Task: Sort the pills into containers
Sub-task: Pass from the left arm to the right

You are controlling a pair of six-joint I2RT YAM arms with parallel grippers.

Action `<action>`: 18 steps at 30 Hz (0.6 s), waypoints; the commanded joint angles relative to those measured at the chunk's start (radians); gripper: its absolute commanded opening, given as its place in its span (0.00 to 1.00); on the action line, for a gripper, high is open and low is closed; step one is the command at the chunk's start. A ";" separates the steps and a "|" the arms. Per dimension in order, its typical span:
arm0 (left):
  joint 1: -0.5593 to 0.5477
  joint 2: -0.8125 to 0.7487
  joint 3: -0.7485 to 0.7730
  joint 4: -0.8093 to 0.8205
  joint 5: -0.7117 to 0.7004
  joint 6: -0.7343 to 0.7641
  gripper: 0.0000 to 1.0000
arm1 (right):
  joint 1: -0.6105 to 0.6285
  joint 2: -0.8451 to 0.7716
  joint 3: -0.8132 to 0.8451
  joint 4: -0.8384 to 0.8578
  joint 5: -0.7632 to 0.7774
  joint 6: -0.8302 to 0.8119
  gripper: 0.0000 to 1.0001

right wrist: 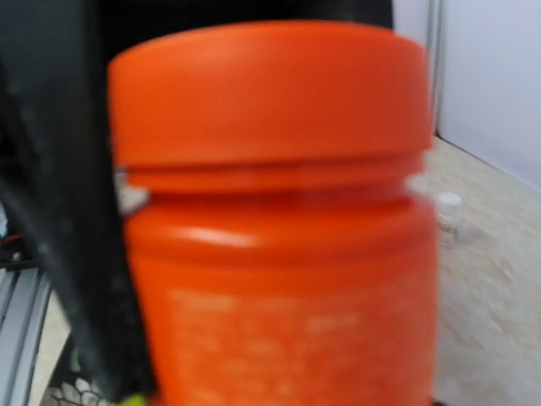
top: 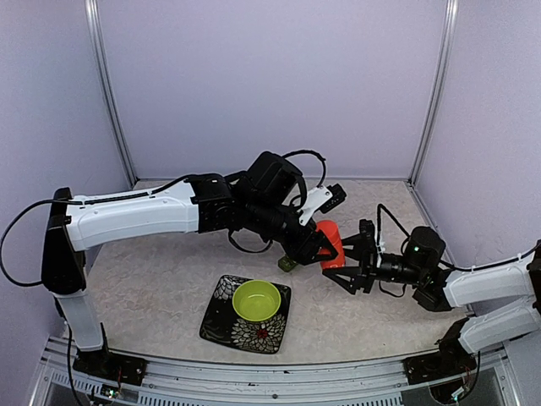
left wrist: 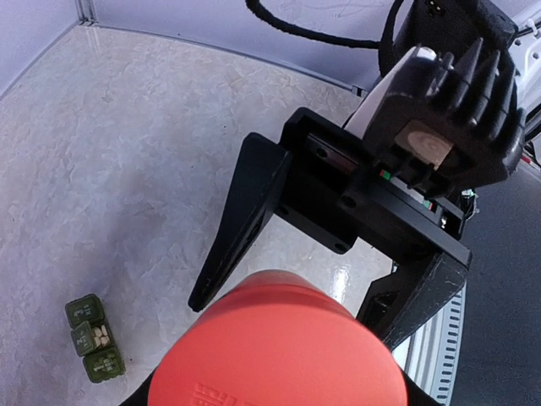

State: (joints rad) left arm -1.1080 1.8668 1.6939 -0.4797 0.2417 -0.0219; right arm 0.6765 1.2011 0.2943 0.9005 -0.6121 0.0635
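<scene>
1. The orange bottle (top: 330, 239) sits between the 2 arms, over the counter (top: 161, 279) right of its middle. The left jaws (top: 319, 247) hold its body from the left side.
2. The right jaws (top: 345, 258) face the bottle from the right and are spread wide, 1 finger on each side of the body. Whether they touch the body cannot be told.
3. In the right wrist view the bottle stands cap-up and fills the frame, so its long axis runs across the line of the right jaws' approach. Judged from this, the coming move is the right jaws gripping the body to take the bottle over as the left jaws let go.
4. The dark green pillbox (left wrist: 94, 338) lies on the counter near its middle, apart from both jaws. It is just beside the left arm's end and nearer that arm. Its strip of 3 compartments lies flat, and the middle 1 shows pale pills.
5. The lime-green bowl (top: 256, 299) rests on a patterned plate (top: 221, 317) toward the near edge, near the pillbox. The far half of the counter offers the most open room for moving.
</scene>
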 commanded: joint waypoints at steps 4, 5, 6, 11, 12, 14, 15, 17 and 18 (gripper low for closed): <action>-0.006 -0.052 -0.014 0.052 0.007 -0.004 0.48 | -0.010 0.055 0.045 0.082 -0.107 0.023 0.62; -0.005 -0.053 -0.016 0.051 0.004 -0.004 0.48 | -0.010 0.054 0.045 0.084 -0.109 0.025 0.60; -0.006 -0.054 -0.015 0.050 0.002 -0.004 0.48 | -0.010 0.053 0.045 0.083 -0.112 0.027 0.58; -0.006 -0.051 -0.021 0.057 0.003 -0.006 0.49 | -0.010 0.052 0.062 0.056 -0.120 0.023 0.32; -0.006 -0.051 -0.022 0.059 0.002 -0.007 0.53 | -0.011 0.052 0.068 0.040 -0.118 0.019 0.30; -0.006 -0.052 -0.026 0.062 0.001 -0.009 0.67 | -0.010 0.048 0.083 0.008 -0.109 0.014 0.28; -0.005 -0.056 -0.032 0.064 -0.001 -0.013 0.74 | -0.010 0.043 0.087 -0.005 -0.102 0.012 0.27; -0.006 -0.068 -0.047 0.072 -0.012 -0.018 0.86 | -0.011 0.022 0.093 -0.037 -0.079 0.004 0.27; -0.005 -0.078 -0.056 0.076 -0.019 -0.023 0.92 | -0.010 0.008 0.094 -0.055 -0.065 -0.002 0.26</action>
State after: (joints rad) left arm -1.1080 1.8488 1.6684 -0.4454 0.2413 -0.0380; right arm 0.6666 1.2507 0.3527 0.8982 -0.6937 0.0772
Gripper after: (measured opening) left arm 0.830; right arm 0.514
